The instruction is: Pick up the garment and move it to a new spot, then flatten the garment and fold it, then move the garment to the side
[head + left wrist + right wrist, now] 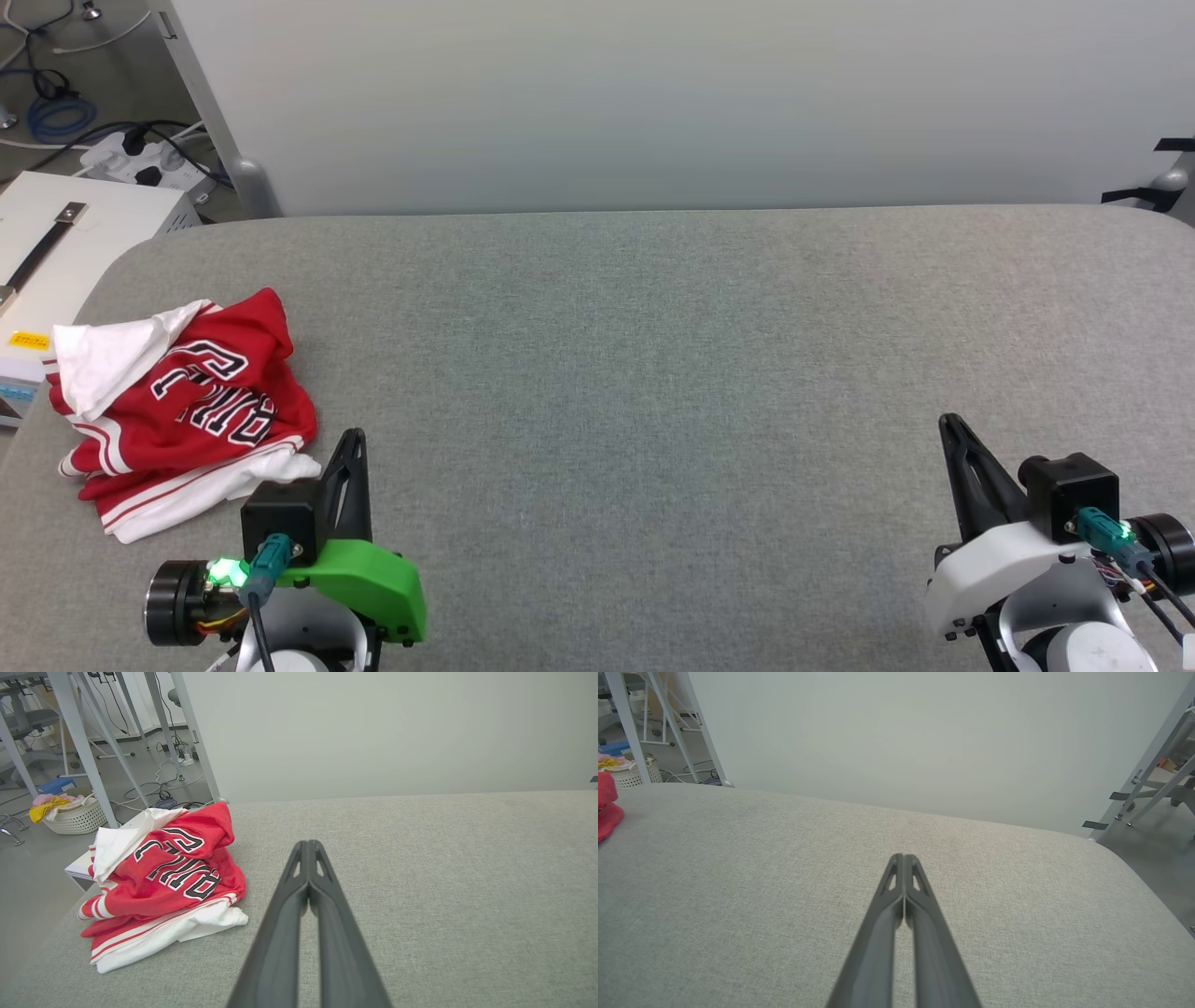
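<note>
Across nearly the whole foreground stretches the surface (pixel 653 373), a broad slab covered in grey woven cloth with a fine heathered grain and rounded corners. Behind its far edge stands a smooth, matte, pale grey partition (pixel 653 93). Past the partition's left end lies a grey floor (pixel 28 882), crossed by slanted pale metal frame legs (pixel 79 742) and loose cables.

The garment (pixel 187 401) sits crumpled in a loose heap near the surface's left edge, on the robot's side. It is soft red jersey knit, with black, white-outlined lettering creased across the top. A white sleeve is folded over its far left part, and white fabric with red-striped trim spills out at the near side. Just off that left edge stands a white boxy cabinet (pixel 84 224) with a dark strap on top.

The left gripper (pixel 353 439), on a green housing, is just beside the garment's near right hem. Its long, tapering dark fingers are clear of the cloth and pressed together on nothing. The right gripper (pixel 948 420), on a white housing, is well apart at the lower right over bare surface, likewise clenched tip to tip and empty.

A white perforated basket (pixel 77 819) holding yellow and pink cloth rests on the floor. A white power strip (pixel 140 159) carries black plugs.
</note>
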